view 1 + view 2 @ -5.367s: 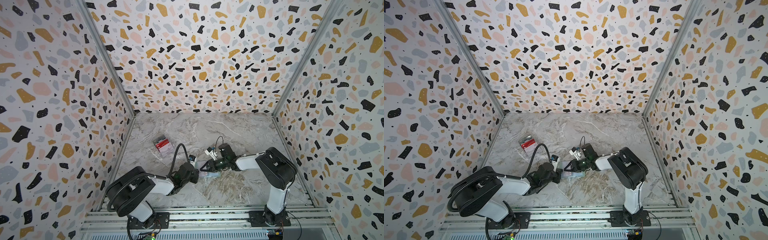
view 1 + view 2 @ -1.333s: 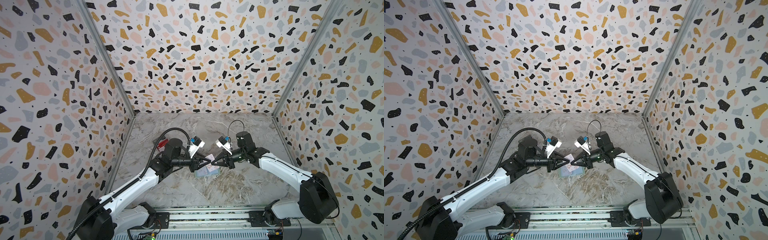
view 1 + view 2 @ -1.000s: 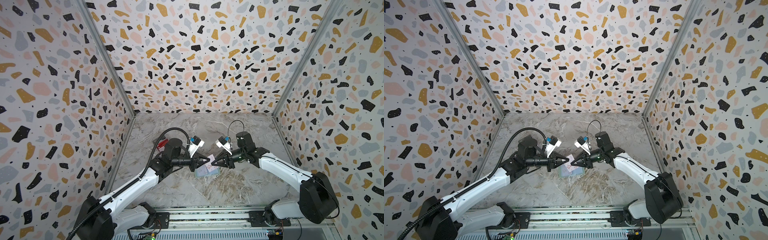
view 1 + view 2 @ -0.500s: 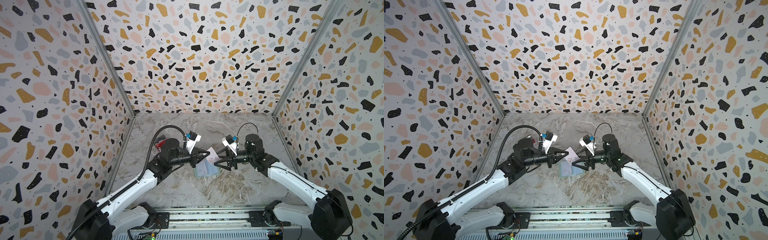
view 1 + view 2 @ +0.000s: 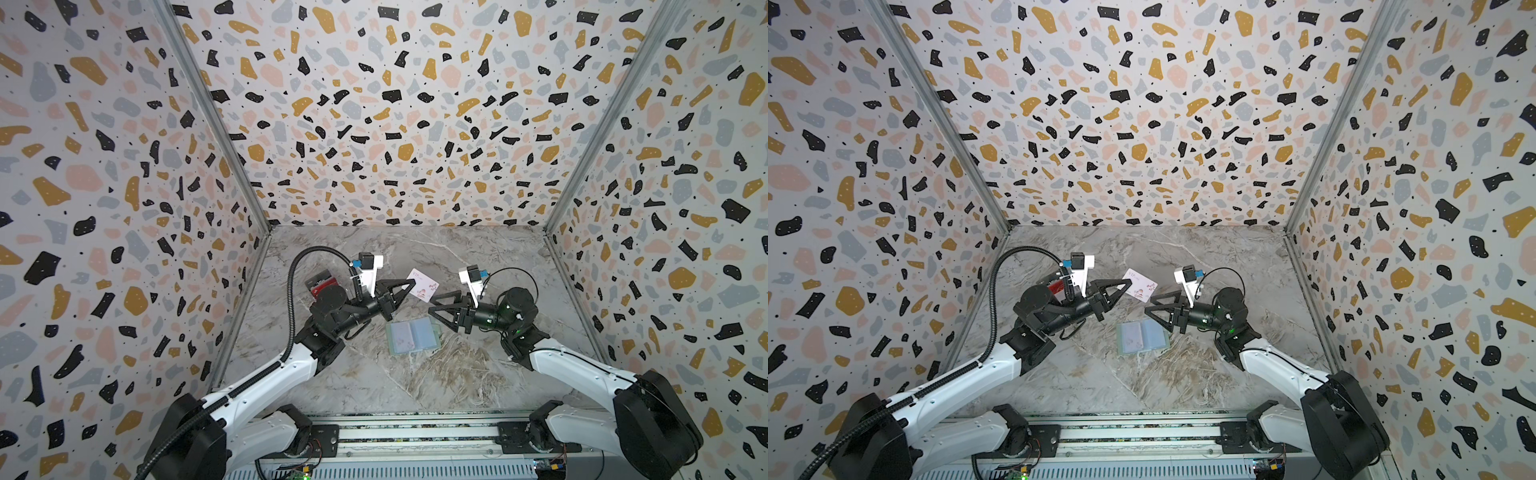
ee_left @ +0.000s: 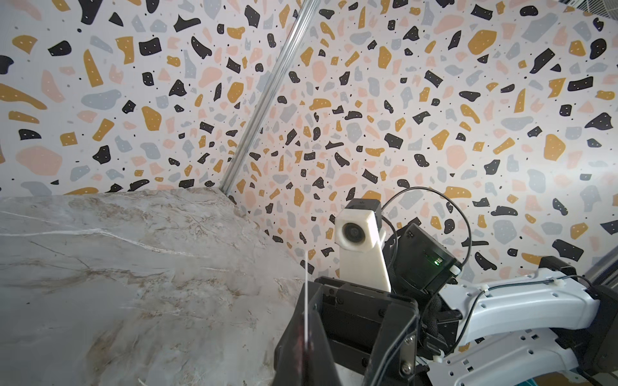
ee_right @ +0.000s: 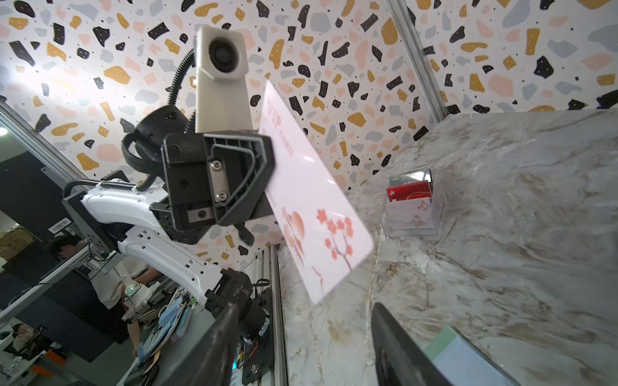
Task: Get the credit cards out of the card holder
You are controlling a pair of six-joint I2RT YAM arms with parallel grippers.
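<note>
Left hand (image 5: 409, 286) grasps one card (image 5: 424, 286), clear of the open holder (image 5: 411, 336); right hand (image 5: 432, 305) released, empty; more may remain inside.

Pink-flowered white card (image 5: 423, 286), mint holder (image 5: 411, 336), grey-marbled table (image 5: 374, 386).

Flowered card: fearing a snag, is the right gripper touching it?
Apart. Right wrist view: the flowered card, pinched by the left gripper, clears the open right gripper.

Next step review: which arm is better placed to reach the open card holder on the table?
Right. The right gripper is open and empty, hanging high above the card holder; the left gripper is shut on the flowered card, held up off the table.
</note>
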